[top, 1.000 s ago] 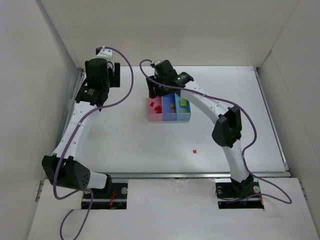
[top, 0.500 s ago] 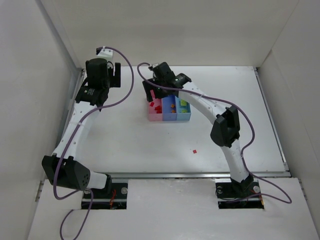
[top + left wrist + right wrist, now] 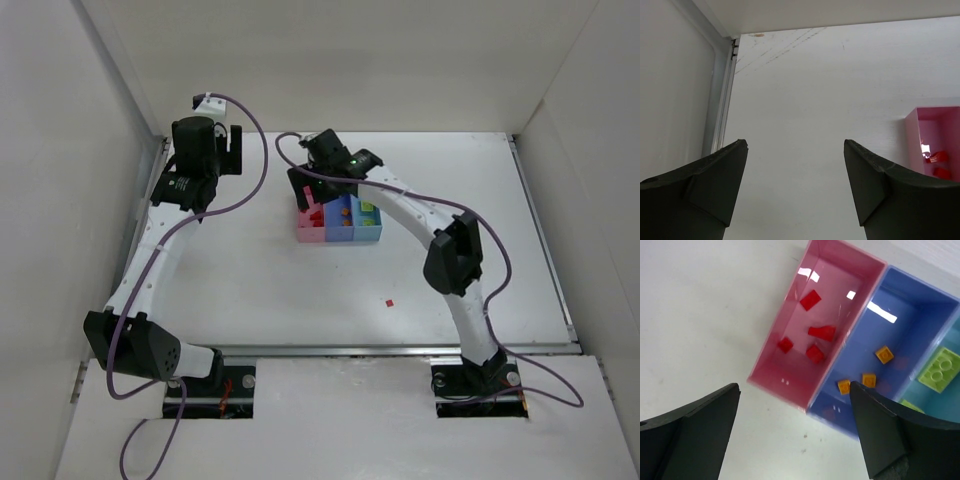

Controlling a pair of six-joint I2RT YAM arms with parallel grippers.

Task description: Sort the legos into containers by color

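lego sort: bins at the far middle of the desk, both hands unloaded.
top external: row of three bins [image 3: 340, 236] on the white desk [image 3: 250, 270]; right hand [image 3: 310, 197] above its pink end; one stray red brick [image 3: 390, 301] lies well apart, nearer the arm bases. left wrist: left hand [image 3: 795, 190], fingers apart, holding nothing; pink bin [image 3: 914, 132] at the right edge. right wrist: right hand fingers apart, holding nothing, above the bins; four red bricks [image 3: 814, 353] in the pink bin, three orange bricks [image 3: 869, 380] in the blue bin [image 3: 900, 330], lime-green bricks [image 3: 942, 370] in the teal bin [image 3: 954, 330].
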